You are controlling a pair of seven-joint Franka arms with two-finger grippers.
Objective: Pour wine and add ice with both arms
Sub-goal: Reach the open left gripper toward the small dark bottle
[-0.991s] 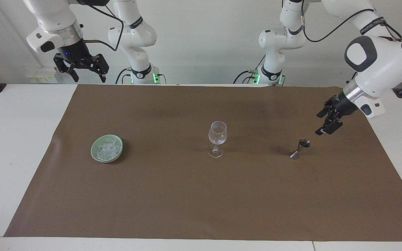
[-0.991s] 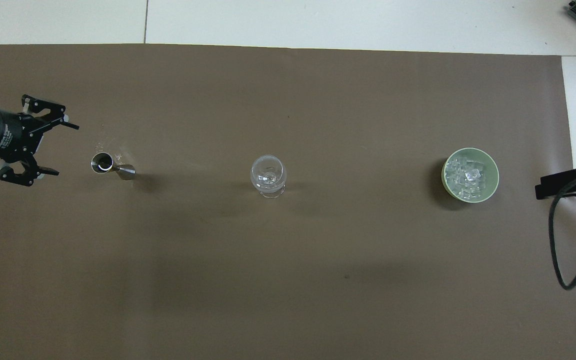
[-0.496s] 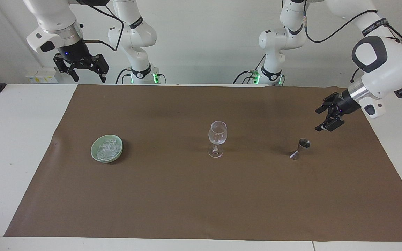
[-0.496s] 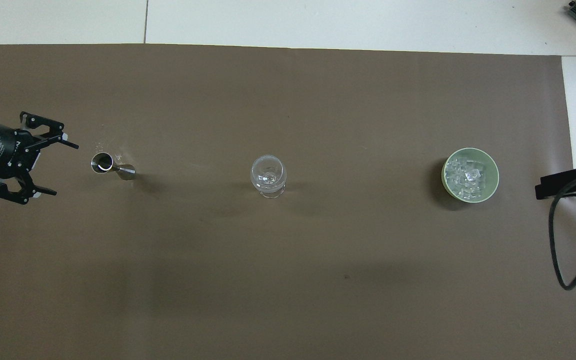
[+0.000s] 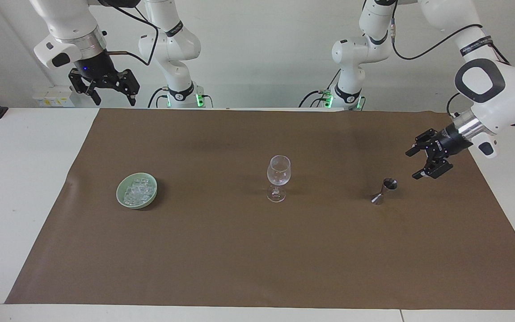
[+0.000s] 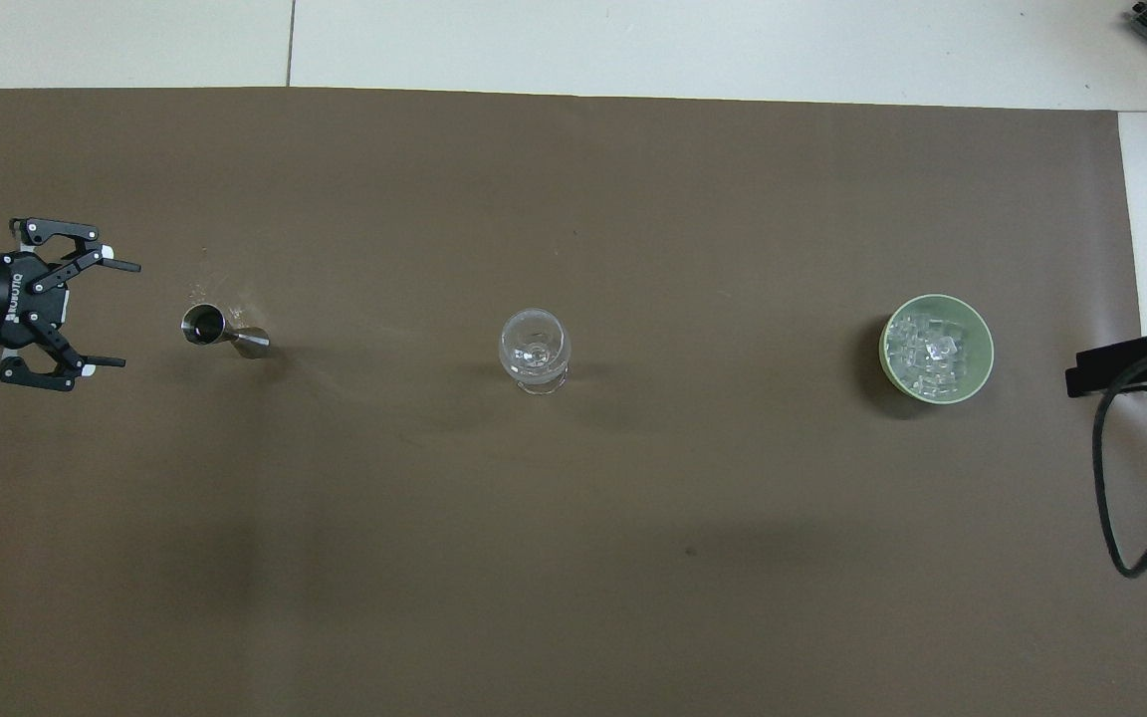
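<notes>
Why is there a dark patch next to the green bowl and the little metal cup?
Overhead view: the green bowl and metal jigger block the light, casting soft shadows on the brown mat. Facing view: a fainter shadow sits beside the wine glass, since glass lets light through.

Two glossy white jointed arms (image 5: 485,85) carry silver wrist rings and looping black cables. Each ends in a black clawed gripper (image 5: 427,162). Green lights glow at their bases.
</notes>
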